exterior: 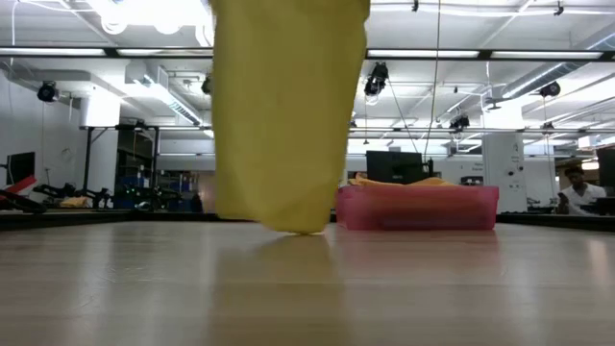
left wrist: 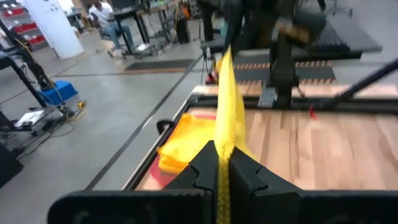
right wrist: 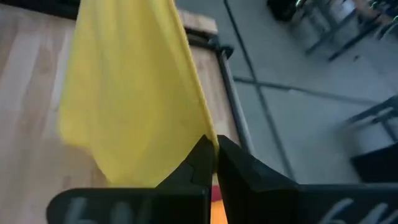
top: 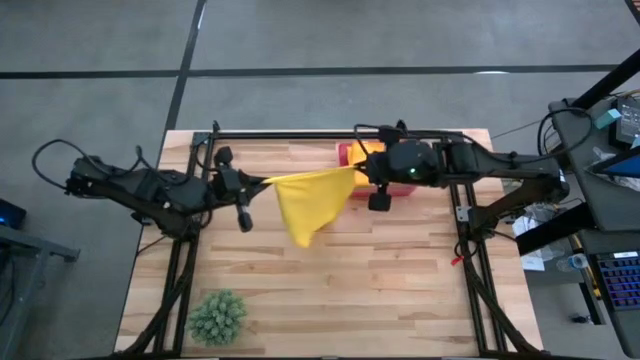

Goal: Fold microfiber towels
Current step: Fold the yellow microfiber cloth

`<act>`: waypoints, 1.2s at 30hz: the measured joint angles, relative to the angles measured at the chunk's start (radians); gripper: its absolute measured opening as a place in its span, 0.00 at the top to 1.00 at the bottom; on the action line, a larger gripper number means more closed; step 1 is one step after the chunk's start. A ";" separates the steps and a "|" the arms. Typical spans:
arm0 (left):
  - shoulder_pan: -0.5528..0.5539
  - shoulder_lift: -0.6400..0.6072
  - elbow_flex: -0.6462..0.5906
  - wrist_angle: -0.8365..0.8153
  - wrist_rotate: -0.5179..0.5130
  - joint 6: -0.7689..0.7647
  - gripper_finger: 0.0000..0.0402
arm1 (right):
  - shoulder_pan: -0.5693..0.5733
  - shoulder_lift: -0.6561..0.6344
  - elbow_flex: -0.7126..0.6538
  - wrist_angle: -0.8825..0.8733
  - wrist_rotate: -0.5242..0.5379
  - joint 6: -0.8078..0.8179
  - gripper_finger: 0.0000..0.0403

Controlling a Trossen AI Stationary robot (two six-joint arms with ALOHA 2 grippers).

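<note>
A yellow towel (top: pixel 305 203) is held up above the counter (top: pixel 380 280) between the two claws. One upper corner is pinched by the left claw (top: pixel 262 182), which is clenched on the cloth; in the left wrist view the fabric is seen edge-on, squeezed between the two dark fingers (left wrist: pixel 205 171). The opposite upper corner is pinched by the right claw (top: pixel 358 172), likewise clenched on the cloth, as is shown in the right wrist view, where the fingers (right wrist: pixel 196 163) are closed tight on the yellow edge.

The top edge of the towel is stretched between the two grips, and the rest hangs down in a tapering drape. In the low view the lowest fold of the towel (exterior: pixel 288 115) is seen just at the counter surface; whether it touches cannot be told.

A pink tray (top: pixel 345 155) lies at the far side of the counter, below the right claw. More yellow cloth (left wrist: pixel 183 140) is seen lying in it, with a little orange (right wrist: pixel 217 208) showing in the right wrist view. The other towels cannot be made out separately.

A spiky green plant ball (top: pixel 217 317) sits near the front left corner of the counter, well apart from the towel.

A seated person (exterior: pixel 577 192) is visible in the room beyond.
</note>
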 joint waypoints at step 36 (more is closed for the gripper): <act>0.061 0.055 0.026 -0.270 0.360 -0.083 1.00 | -0.008 0.102 0.157 -0.232 -0.420 -0.083 0.98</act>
